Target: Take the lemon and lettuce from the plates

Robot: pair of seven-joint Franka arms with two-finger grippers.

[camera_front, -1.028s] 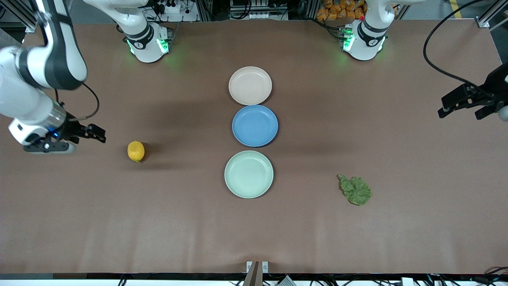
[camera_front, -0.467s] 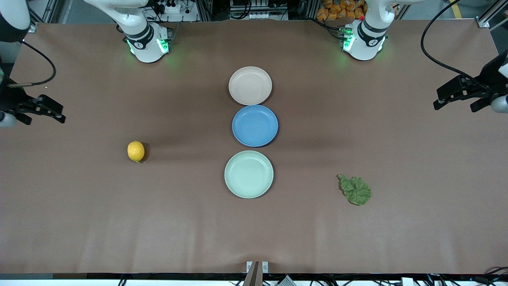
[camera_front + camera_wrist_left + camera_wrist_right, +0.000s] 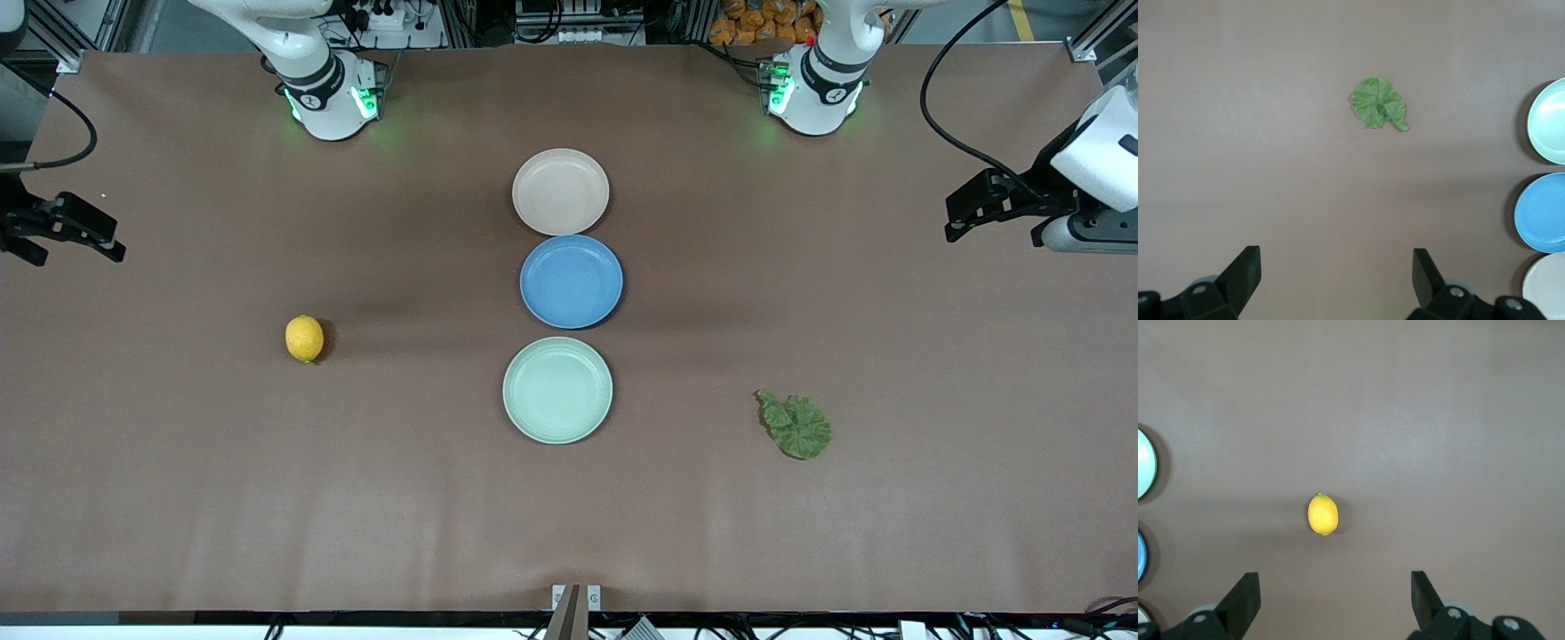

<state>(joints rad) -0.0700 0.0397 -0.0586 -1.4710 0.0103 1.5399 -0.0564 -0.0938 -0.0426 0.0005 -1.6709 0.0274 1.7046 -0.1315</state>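
The lemon (image 3: 304, 338) lies on the bare table toward the right arm's end, off any plate; it also shows in the right wrist view (image 3: 1323, 514). The lettuce (image 3: 796, 425) lies flat on the table toward the left arm's end and shows in the left wrist view (image 3: 1377, 103). The beige plate (image 3: 560, 191) and the mint plate (image 3: 557, 389) are both empty. My right gripper (image 3: 76, 247) is open and empty, up over the table's edge at its own end. My left gripper (image 3: 991, 233) is open and empty, up over its end of the table.
A blue plate (image 3: 571, 281), also empty, sits between the beige and mint plates in a row down the table's middle. The two arm bases stand along the table's edge farthest from the front camera. Brown table surface lies around the lemon and lettuce.
The right arm has drawn back from beside the lemon to the table's end. The left gripper has shifted slightly toward the middle and toward the bases. The lemon, lettuce and plates have not moved.
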